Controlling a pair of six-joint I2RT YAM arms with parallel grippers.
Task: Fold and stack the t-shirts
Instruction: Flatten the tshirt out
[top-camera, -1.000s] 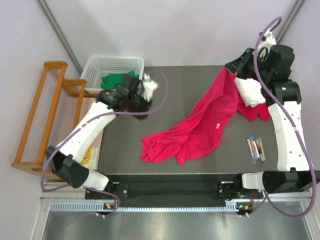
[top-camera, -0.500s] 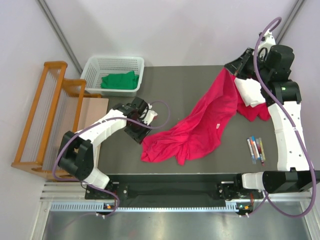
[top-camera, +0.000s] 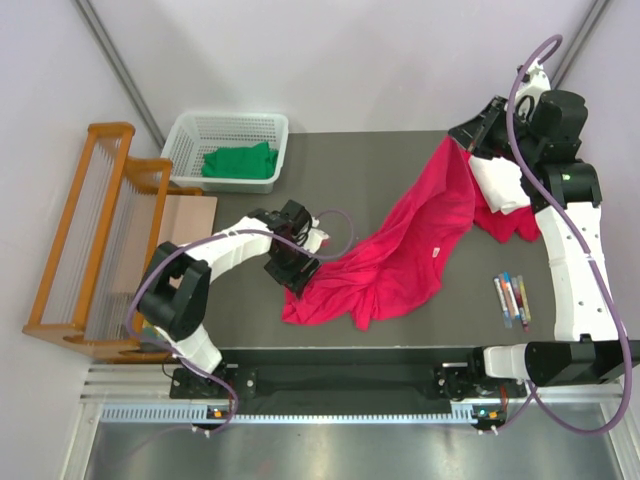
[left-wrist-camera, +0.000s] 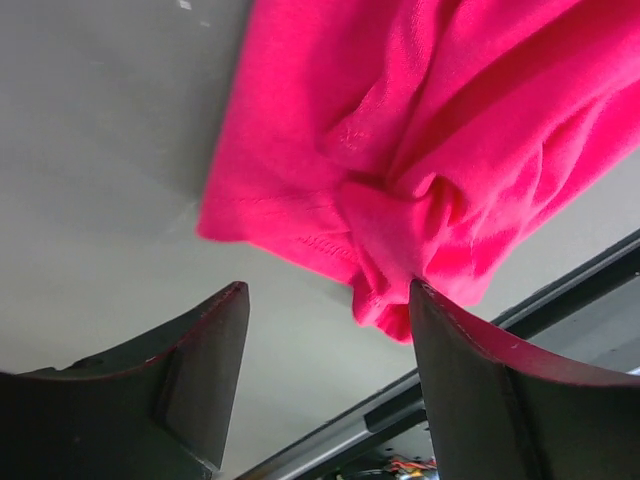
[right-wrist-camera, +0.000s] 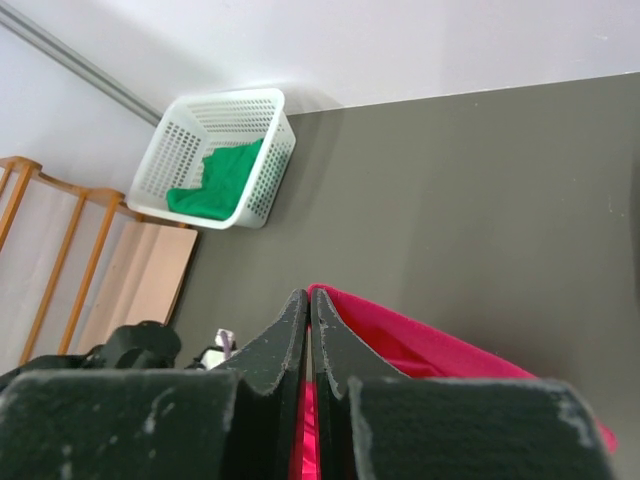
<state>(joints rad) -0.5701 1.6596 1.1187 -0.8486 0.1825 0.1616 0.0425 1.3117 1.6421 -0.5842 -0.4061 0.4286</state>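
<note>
A red t-shirt (top-camera: 400, 250) lies crumpled across the dark table (top-camera: 370, 170), one end lifted to the far right. My right gripper (top-camera: 462, 140) is shut on that raised edge of the shirt (right-wrist-camera: 420, 345), which is pinched between its fingers (right-wrist-camera: 300, 330). My left gripper (top-camera: 300, 272) is open and low at the shirt's near-left corner; in its wrist view the red cloth (left-wrist-camera: 420, 150) bunches just ahead of the open fingers (left-wrist-camera: 470, 380), touching the right one. A green t-shirt (top-camera: 238, 160) lies in the white basket (top-camera: 190, 135).
A wooden rack (top-camera: 85, 230) stands left of the table. Several markers (top-camera: 512, 298) lie near the right front. The basket also shows in the right wrist view (right-wrist-camera: 270, 160).
My left arm came down to the shirt's near-left corner. The right arm and the lifted edge stayed still.
</note>
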